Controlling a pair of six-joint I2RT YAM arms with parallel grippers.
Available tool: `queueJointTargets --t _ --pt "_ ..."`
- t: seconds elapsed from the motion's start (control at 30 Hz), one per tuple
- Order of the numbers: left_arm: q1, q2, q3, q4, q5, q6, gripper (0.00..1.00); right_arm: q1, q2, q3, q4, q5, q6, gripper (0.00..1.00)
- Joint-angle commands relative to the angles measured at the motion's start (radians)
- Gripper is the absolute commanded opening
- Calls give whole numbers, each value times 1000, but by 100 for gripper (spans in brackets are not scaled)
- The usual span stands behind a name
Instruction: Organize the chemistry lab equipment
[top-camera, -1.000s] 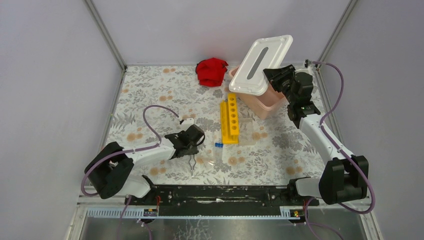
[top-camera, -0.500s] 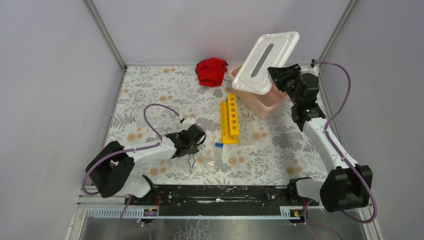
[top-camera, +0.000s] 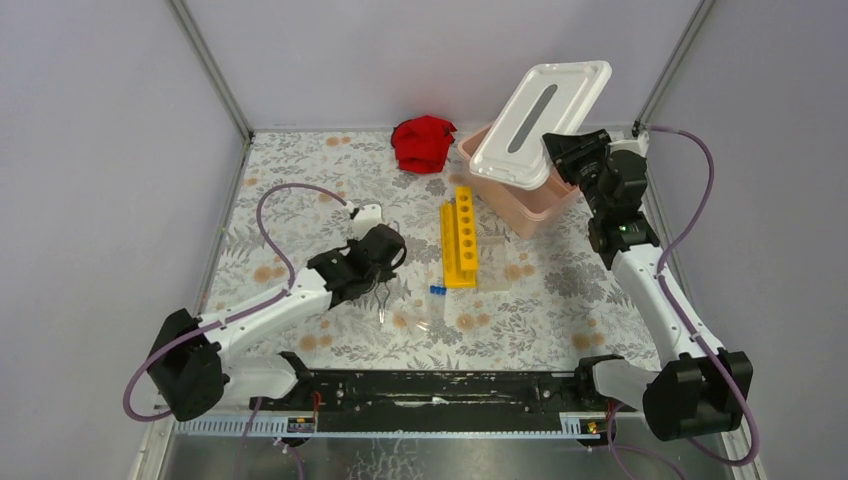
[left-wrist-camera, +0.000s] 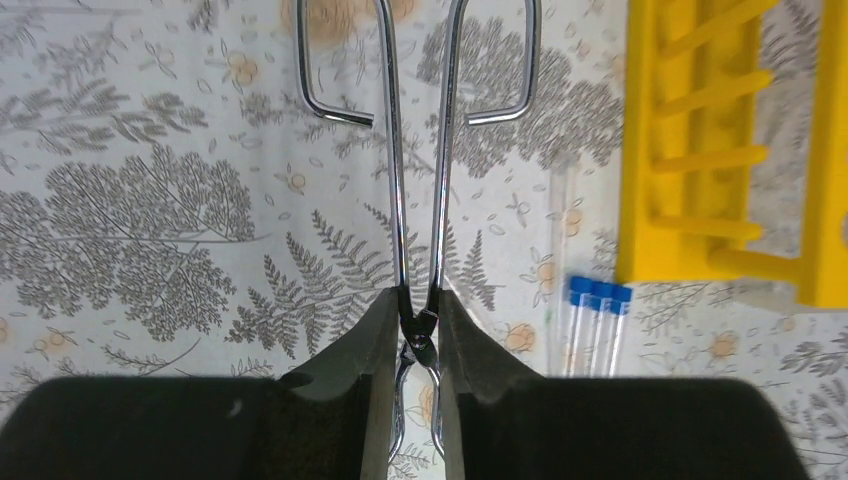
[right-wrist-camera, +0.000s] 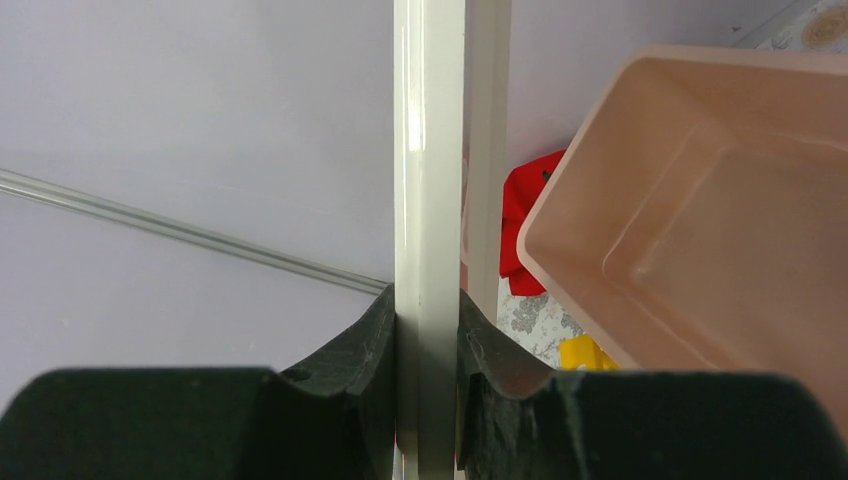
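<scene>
The floral-covered surface (top-camera: 300, 190) is hemmed by grey walls on three sides, with its widest open stretch on the left. The pinkish bin (top-camera: 528, 210) sits in the far right corner, close to the right wall. The right end effector (right-wrist-camera: 428, 310) is pinched on the edge of the white lid (top-camera: 540, 110), which tilts above the bin's rim. The long yellow rack (top-camera: 460, 240) lies mid-surface, cut off in the left wrist view. A red cloth (top-camera: 422, 142) lies at the far edge. The left end effector (left-wrist-camera: 418, 312) squeezes the thin metal tongs (left-wrist-camera: 420, 338) near their pivot; whether they touch the surface is unclear. Three blue-capped tubes (left-wrist-camera: 598, 300) lie just beside the rack's near end, their clear bodies hard to make out against the pattern.
</scene>
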Motion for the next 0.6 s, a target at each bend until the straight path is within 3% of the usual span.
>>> queueJointTargets --t 0.0,0.27,0.57 --pt "-6 -26 101 -63 -82 43 0 -5 -62 47 60 51 -12 0" --pt "-4 93 397 -96 -85 135 0 -15 -155 58 9 203 -73 0" --pt "-3 427 912 -123 -18 207 0 -16 -313 -28 -29 461 -146 0"
